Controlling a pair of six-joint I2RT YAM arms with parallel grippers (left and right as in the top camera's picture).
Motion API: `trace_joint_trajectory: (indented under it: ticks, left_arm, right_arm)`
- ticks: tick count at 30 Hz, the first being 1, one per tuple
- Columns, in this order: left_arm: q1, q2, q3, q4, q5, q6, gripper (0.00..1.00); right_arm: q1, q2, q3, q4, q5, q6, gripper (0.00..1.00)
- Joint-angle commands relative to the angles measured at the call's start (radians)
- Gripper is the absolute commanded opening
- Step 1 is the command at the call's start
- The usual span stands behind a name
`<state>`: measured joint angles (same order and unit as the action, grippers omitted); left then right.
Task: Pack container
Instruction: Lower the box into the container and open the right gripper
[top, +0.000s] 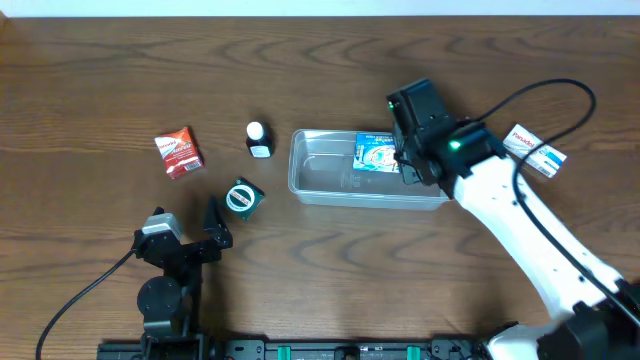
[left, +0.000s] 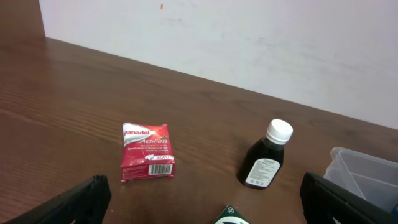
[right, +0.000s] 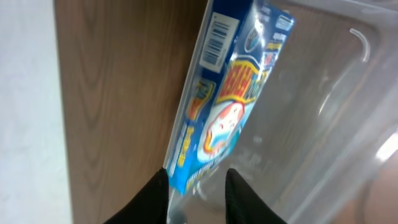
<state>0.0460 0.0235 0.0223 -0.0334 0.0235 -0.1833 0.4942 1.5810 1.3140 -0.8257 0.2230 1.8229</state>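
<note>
The clear plastic container lies at the table's centre. A blue box stands tilted against its far long wall. My right gripper hovers over the container's right half. In the right wrist view the blue box leans on the container wall, and its lower end sits below my right gripper's fingers. It touches neither finger, and a gap shows at the right one. My left gripper rests wide open at the front left, also seen in its own view, holding nothing.
A red Panadol box, a dark bottle with a white cap and a green box lie left of the container. A white and blue box lies at the far right.
</note>
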Motion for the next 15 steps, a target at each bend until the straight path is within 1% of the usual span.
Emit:
trace_joint_trajectory:
  ticks: [1,6,8,9,10,11,12,13,14,15]
  left_arm:
    - [0.006,0.000,-0.018,-0.037,-0.008,0.006,0.98]
    - [0.006,0.000,-0.018,-0.037,-0.008,0.006,0.98]
    - [0.006,0.000,-0.018,-0.037,-0.008,0.006,0.98]
    - [0.006,0.000,-0.018,-0.037,-0.008,0.006,0.98]
    - [0.006,0.000,-0.018,-0.037,-0.008,0.006,0.98]
    - [0.006,0.000,-0.018,-0.037,-0.008,0.006,0.98]
    - [0.006,0.000,-0.018,-0.037,-0.008,0.006,0.98]
    - [0.006,0.000,-0.018,-0.037,-0.008,0.006,0.98]
    - [0.006,0.000,-0.018,-0.037,-0.008,0.006,0.98]
    - [0.006,0.000,-0.018,-0.037,-0.008,0.006,0.98]
  right_arm:
    - [0.007,0.051,0.013,0.030,0.051,-0.058,0.29]
    - [0.006,0.067,0.013,0.060,0.114,-0.100,0.28]
    - [0.006,0.067,0.013,0.087,0.156,-0.161,0.28]
    - [0.006,0.067,0.013,0.102,0.175,-0.214,0.28]
    - [0.006,0.067,0.013,0.111,0.191,-0.280,0.29]
    - [0.006,0.067,0.013,0.117,0.209,-0.377,0.31]
    - [0.006,0.067,0.013,0.119,0.223,-0.494,0.34]
    - [0.006,0.067,0.013,0.124,0.229,-0.655,0.38]
    - [0.006,0.067,0.014,0.132,0.228,-0.822,0.39]
    - [0.006,0.067,0.013,0.145,0.215,-0.908,0.37]
